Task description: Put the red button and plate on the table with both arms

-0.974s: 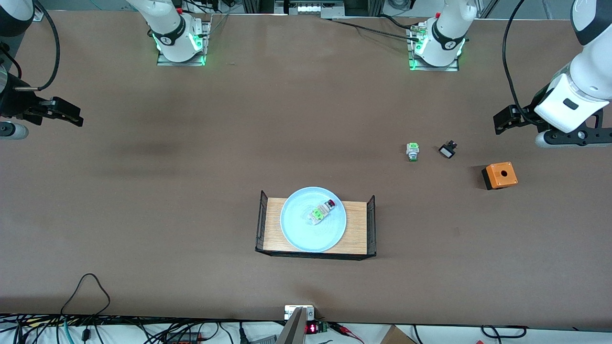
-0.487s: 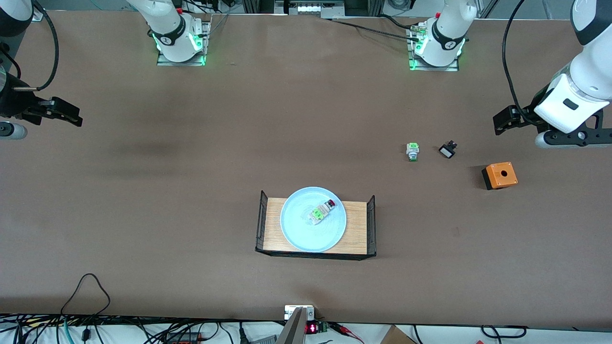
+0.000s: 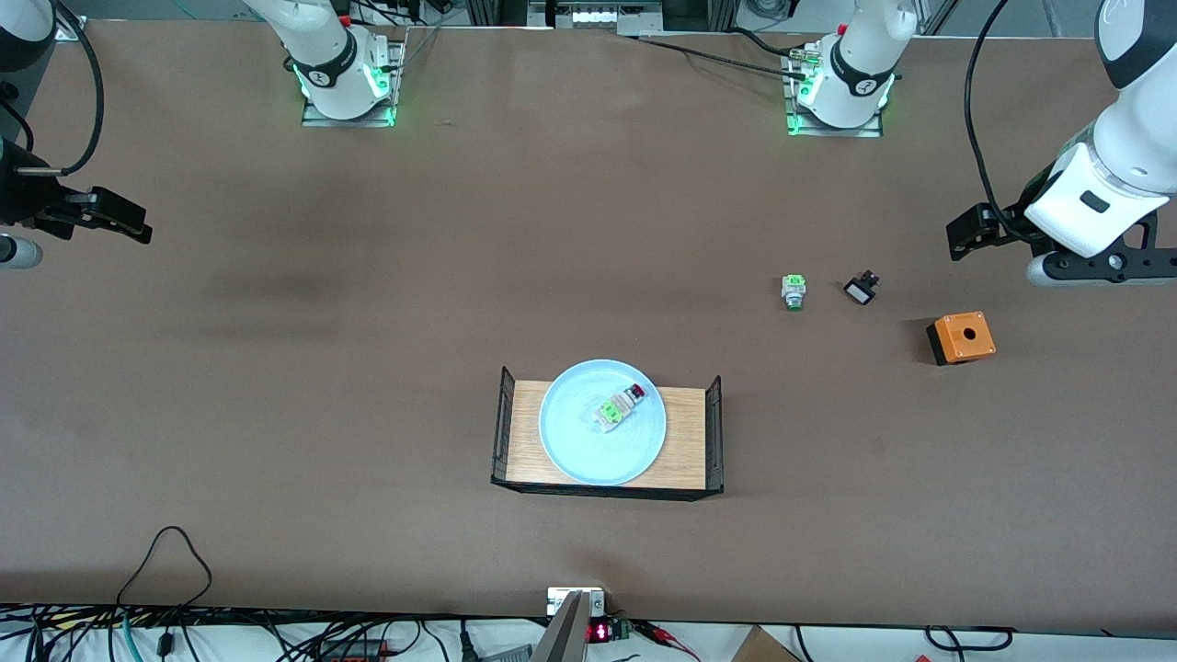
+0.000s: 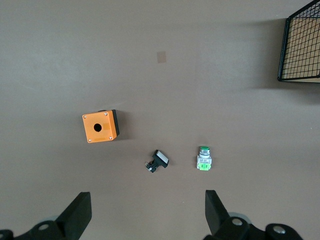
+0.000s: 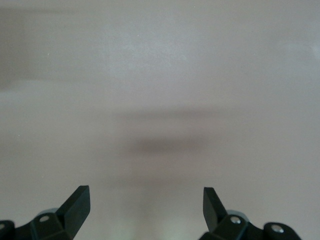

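Brown table (image 3: 368,368); red button (image 3: 621,406) on plate (image 3: 570,441) atop shelf (image 3: 685,441), untouched. Left gripper (image 4: 147,212) and right gripper (image 5: 145,207) spread wide, empty, parked at table ends.

A small light-wood shelf (image 3: 685,441) with black mesh ends is seen midway along the tabletop. Toward the left arm's end, three parts are laid out well apart from it: a grey-white button with a green end (image 3: 793,291), a black switch with a white face (image 3: 860,290) just beside it, and an orange box with a round hole (image 3: 961,336) slightly nearer the front camera.
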`<state>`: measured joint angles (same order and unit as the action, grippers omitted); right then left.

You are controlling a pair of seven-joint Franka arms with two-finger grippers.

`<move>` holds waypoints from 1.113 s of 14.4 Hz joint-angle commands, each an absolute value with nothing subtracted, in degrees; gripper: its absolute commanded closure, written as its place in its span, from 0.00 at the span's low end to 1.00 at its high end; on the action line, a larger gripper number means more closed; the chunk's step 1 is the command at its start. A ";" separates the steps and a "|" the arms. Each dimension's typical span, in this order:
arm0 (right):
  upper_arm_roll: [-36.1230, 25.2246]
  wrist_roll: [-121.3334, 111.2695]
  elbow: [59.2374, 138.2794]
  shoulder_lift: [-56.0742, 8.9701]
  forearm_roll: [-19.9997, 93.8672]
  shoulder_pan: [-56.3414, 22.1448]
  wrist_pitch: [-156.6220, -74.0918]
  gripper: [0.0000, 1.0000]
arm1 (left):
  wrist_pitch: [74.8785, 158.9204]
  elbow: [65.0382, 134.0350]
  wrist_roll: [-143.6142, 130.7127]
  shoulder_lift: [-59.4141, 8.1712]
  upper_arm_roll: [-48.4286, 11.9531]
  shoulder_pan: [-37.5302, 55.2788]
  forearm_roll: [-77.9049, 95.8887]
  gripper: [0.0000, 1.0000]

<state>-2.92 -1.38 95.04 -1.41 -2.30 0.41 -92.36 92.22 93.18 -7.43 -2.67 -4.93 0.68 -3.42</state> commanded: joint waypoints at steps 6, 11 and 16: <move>-2.72 -1.93 95.01 -1.14 -1.23 0.97 -92.99 0.00 | 89.56 91.41 -7.65 -3.43 -5.19 0.88 -3.78 0.00; -2.72 -1.93 95.10 -1.14 -1.23 0.97 -93.51 0.00 | 85.37 90.80 -7.74 -3.25 -6.23 1.23 -2.82 0.00; -2.72 -1.93 95.36 -1.14 -1.23 0.97 -94.13 0.00 | 77.26 90.26 -8.00 -3.43 -11.50 1.32 5.10 0.00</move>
<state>-2.92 -1.38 95.07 -1.51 -2.30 0.43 -93.59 79.95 92.00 -7.57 -2.67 -8.92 1.12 3.65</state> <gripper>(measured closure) 0.000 0.000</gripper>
